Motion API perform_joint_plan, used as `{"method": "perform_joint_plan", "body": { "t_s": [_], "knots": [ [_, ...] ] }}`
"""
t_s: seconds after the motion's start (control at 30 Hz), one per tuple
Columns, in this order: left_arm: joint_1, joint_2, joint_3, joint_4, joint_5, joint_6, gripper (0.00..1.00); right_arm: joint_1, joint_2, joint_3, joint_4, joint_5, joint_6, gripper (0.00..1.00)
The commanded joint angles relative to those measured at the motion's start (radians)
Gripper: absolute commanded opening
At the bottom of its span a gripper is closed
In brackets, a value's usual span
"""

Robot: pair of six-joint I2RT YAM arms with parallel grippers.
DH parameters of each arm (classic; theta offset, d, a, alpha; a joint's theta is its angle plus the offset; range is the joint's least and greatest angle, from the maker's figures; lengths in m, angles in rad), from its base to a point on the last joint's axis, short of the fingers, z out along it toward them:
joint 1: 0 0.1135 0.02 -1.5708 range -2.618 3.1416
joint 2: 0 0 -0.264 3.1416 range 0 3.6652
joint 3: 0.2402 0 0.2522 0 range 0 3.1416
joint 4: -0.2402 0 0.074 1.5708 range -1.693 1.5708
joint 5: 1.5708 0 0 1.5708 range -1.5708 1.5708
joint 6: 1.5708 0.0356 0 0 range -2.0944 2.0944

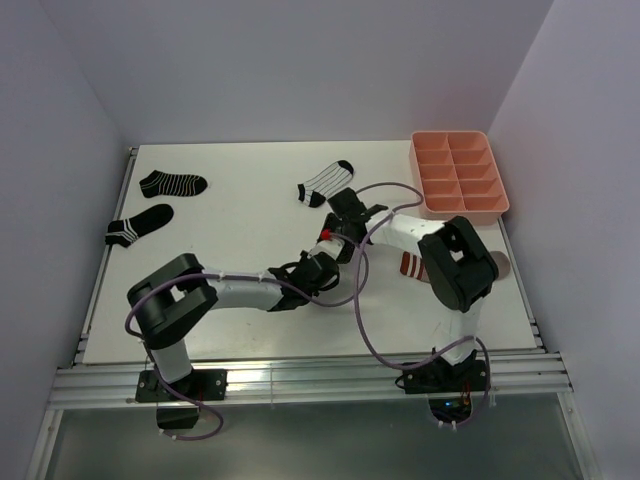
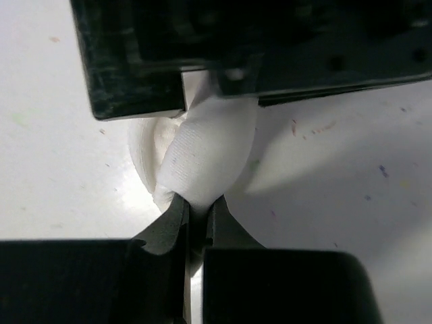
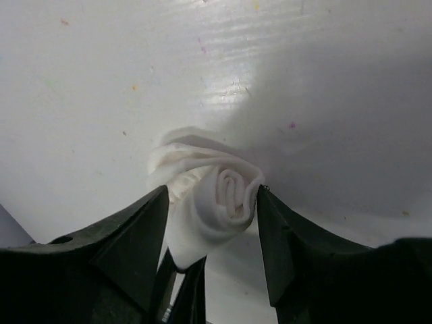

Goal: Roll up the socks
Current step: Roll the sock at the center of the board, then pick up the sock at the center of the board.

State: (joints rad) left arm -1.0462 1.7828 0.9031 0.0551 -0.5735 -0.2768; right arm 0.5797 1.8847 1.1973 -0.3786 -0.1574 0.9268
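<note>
The plain white sock (image 3: 233, 192) lies rolled into a tight spiral on the table, its coiled end facing the right wrist camera. My right gripper (image 3: 212, 192) stands open around the roll, one finger (image 3: 270, 223) touching its side. My left gripper (image 2: 198, 201) is shut on a loose fold of the same white sock (image 2: 209, 148). In the top view both grippers, left (image 1: 322, 258) and right (image 1: 338, 238), meet mid-table and hide the sock. A white striped sock with black toe (image 1: 325, 182) lies behind them. Two black striped socks (image 1: 172, 183) (image 1: 138, 225) lie far left. A red and white striped sock (image 1: 415, 265) lies partly under the right arm.
A pink compartment tray (image 1: 460, 172) stands at the back right corner. The white table (image 1: 240, 220) is walled on three sides. A purple cable (image 1: 358, 300) loops over the table between the arms.
</note>
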Motion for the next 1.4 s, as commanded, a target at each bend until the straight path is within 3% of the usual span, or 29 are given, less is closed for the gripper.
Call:
{"method": "perform_joint_plan", "body": {
  "t_s": [0.0, 0.2, 0.23, 0.33, 0.47, 0.63, 1.07, 1.37],
  "knots": [
    [0.05, -0.083, -0.03, -0.095, 0.26, -0.139, 0.01, -0.011, -0.143, -0.068, 0.167, 0.036, 0.029, 0.63],
    [0.21, -0.163, -0.09, -0.074, 0.564, -0.26, 0.01, -0.029, -0.343, -0.267, 0.375, 0.104, 0.078, 0.73],
    [0.259, -0.164, -0.092, -0.067, 0.658, -0.292, 0.01, -0.032, -0.363, -0.316, 0.409, 0.108, 0.084, 0.73],
    [0.342, -0.145, -0.089, -0.064, 0.768, -0.34, 0.01, -0.037, -0.409, -0.384, 0.477, 0.104, 0.092, 0.73],
    [0.388, -0.077, -0.046, -0.084, 0.904, -0.381, 0.01, -0.035, -0.426, -0.456, 0.53, 0.093, 0.121, 0.73],
    [0.416, -0.02, -0.013, -0.093, 0.971, -0.426, 0.01, -0.021, -0.411, -0.541, 0.606, 0.078, 0.168, 0.73],
    [0.42, 0.087, 0.04, -0.135, 1.015, -0.464, 0.01, 0.02, -0.24, -0.521, 0.664, 0.085, 0.247, 0.69],
    [0.425, 0.139, 0.033, -0.09, 1.126, -0.509, 0.01, 0.02, -0.176, -0.463, 0.607, 0.078, 0.225, 0.56]
  ]
}}
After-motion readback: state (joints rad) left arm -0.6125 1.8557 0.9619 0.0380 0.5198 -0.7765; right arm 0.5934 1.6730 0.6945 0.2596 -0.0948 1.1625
